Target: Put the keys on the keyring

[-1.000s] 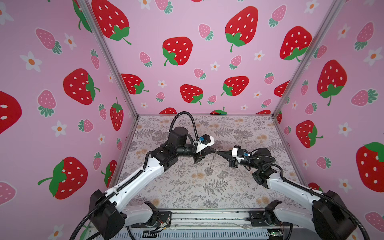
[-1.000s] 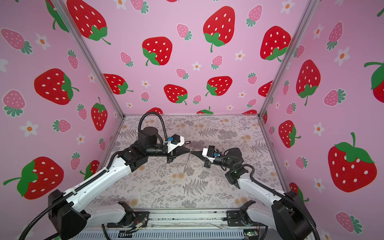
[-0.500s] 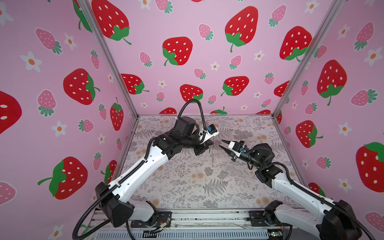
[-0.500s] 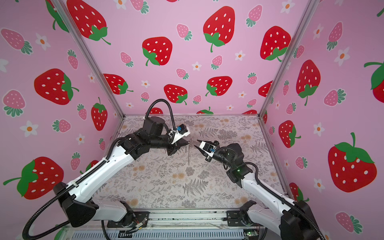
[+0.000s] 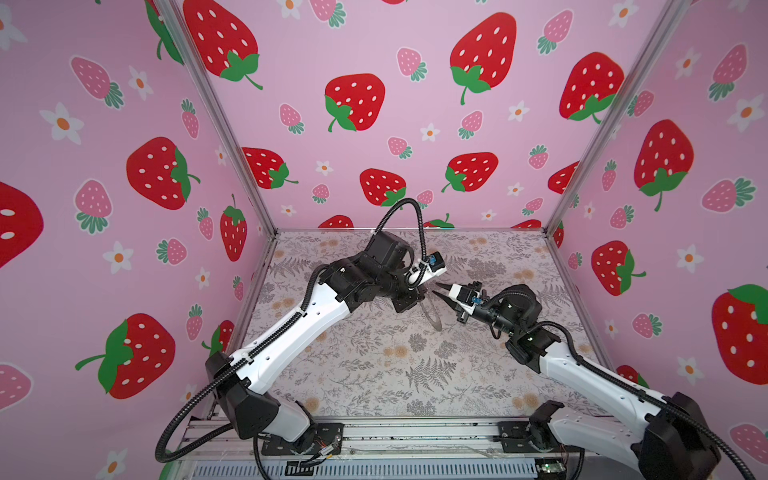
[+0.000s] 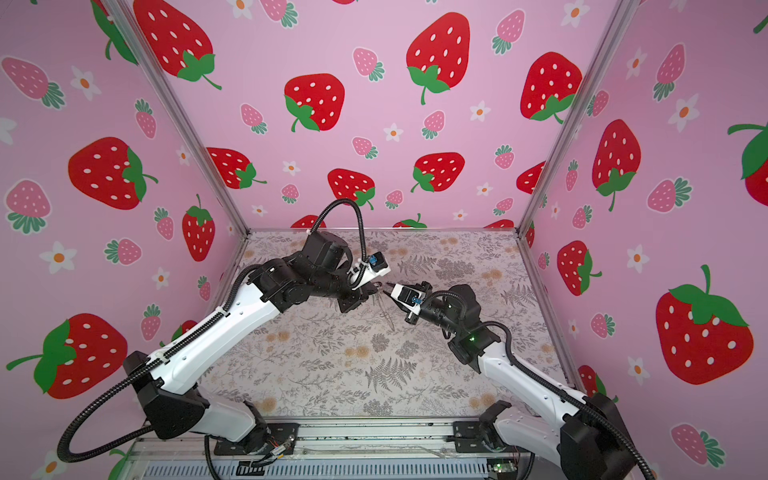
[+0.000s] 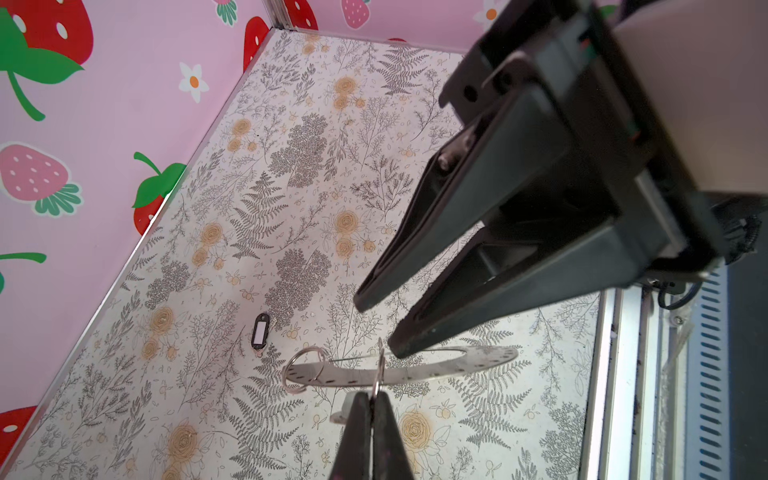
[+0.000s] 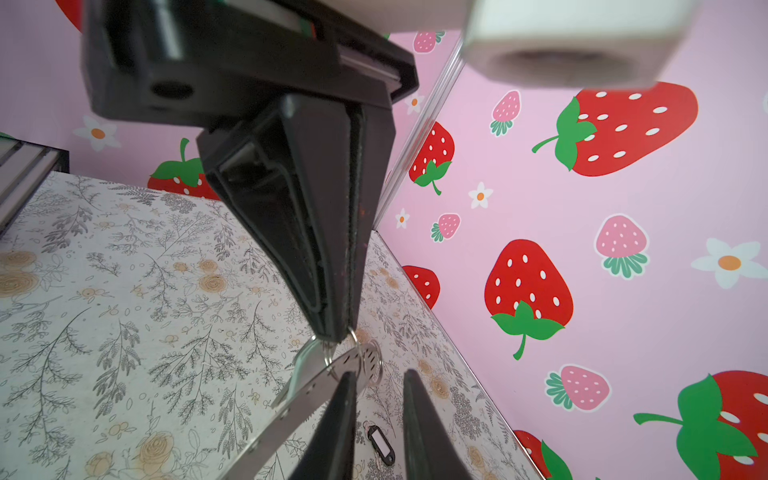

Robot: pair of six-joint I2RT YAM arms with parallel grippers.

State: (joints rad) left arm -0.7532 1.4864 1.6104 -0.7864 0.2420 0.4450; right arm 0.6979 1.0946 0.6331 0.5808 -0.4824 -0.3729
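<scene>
Left tool (image 7: 372, 400) clamps the keyring's (image 7: 353, 376) wire loop (image 7: 378, 368), at about the same height as a second ago — right tool (image 7: 376, 328), jaws parted, points level towards it.

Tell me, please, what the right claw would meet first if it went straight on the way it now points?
Most likely the keyring, which hangs from the shut left claw: in the left wrist view one tip of the open right claw sits at its flat band. Contact is unclear.
</scene>
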